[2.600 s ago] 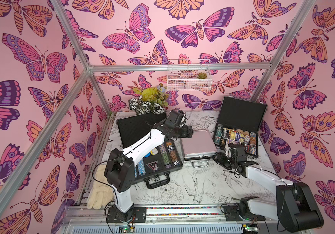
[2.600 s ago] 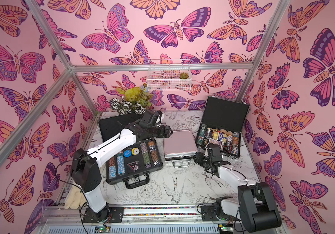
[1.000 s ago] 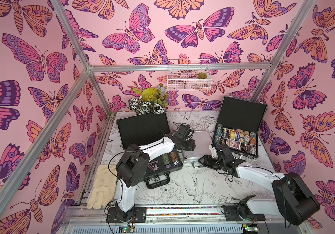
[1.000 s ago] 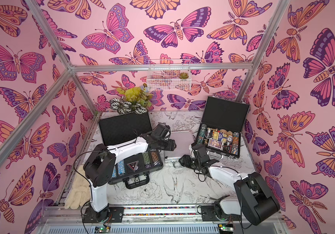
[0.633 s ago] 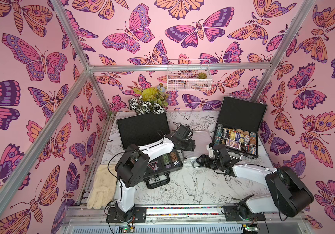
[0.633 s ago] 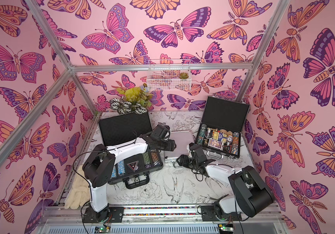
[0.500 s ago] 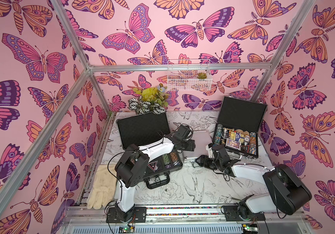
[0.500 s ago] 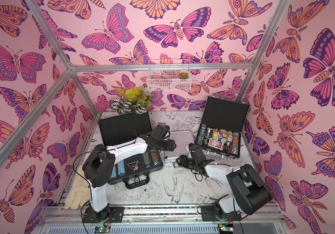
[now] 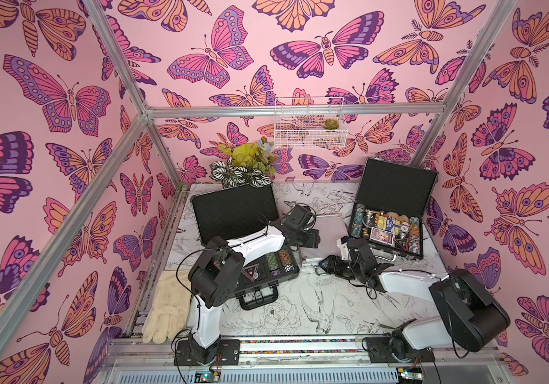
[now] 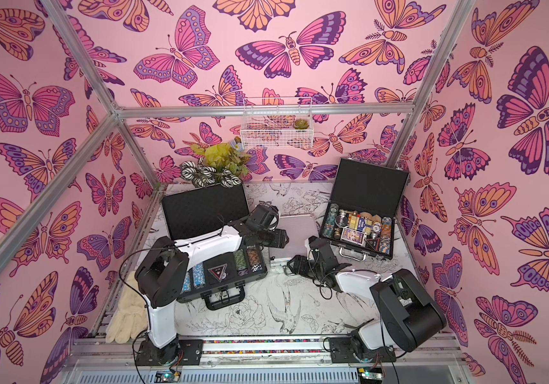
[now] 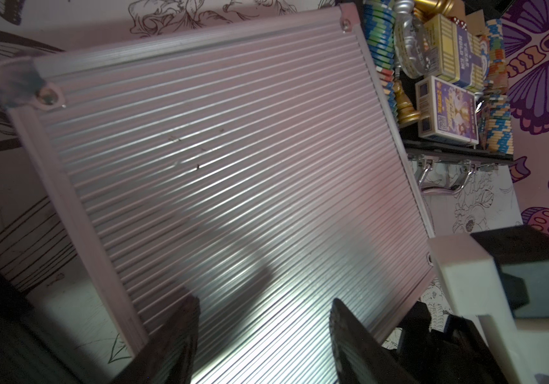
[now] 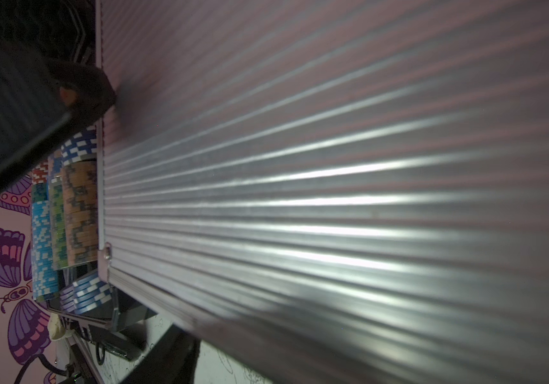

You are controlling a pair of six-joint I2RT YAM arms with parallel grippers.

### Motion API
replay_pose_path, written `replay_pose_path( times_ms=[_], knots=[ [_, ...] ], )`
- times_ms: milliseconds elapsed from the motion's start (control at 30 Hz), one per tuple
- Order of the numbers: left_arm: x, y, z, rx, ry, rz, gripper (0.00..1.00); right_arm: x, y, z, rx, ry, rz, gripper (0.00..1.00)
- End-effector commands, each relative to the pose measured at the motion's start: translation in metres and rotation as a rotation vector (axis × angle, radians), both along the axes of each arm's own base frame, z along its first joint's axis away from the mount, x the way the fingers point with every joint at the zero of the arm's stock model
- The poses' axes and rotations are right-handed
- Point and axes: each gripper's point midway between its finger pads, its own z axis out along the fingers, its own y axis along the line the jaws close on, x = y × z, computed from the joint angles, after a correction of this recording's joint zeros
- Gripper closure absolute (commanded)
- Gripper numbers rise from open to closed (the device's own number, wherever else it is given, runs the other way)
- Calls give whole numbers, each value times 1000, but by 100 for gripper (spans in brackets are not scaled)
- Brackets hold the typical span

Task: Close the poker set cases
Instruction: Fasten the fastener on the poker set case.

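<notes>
Three poker set cases lie on the table in both top views. The left black case (image 9: 236,212) stands open with chip rows (image 9: 279,262) showing. The right black case (image 9: 396,186) is open too, full of chips and card boxes. Between them the small silver ribbed case (image 9: 331,226) (image 11: 220,166) lies with its lid down. My left gripper (image 9: 309,238) (image 11: 263,319) hovers low over that lid, open and empty. My right gripper (image 9: 323,266) sits at the silver case's front edge; the right wrist view shows only one finger (image 12: 166,359) beside the lid (image 12: 333,166).
A white glove (image 9: 166,306) lies at the front left by the left arm's base. A potted plant (image 9: 246,166) stands at the back, and a wire basket (image 9: 309,126) hangs on the back wall. Metal rails (image 9: 299,342) run along the front edge.
The right gripper has crept left along the silver case's front edge, and its elbow has swung forward. The left arm, which earlier came down onto the silver lid, has stayed still.
</notes>
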Motion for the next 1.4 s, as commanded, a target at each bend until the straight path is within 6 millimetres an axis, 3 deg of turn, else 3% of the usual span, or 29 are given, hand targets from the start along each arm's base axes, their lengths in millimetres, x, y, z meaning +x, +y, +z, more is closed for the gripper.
replay_pose_path(
  times_ms=[0,533,900,1367],
  knots=[
    [-22,37,-48,156,138,36,36,1,5,10,63,-8,-19,36],
    [-22,40,-50,160,144,44,36,7,7,26,148,-22,-81,36],
    [-23,41,-54,164,151,47,36,16,17,49,229,-68,-78,37],
    [-23,41,-56,165,157,45,36,15,13,74,229,-115,-79,37]
  ],
)
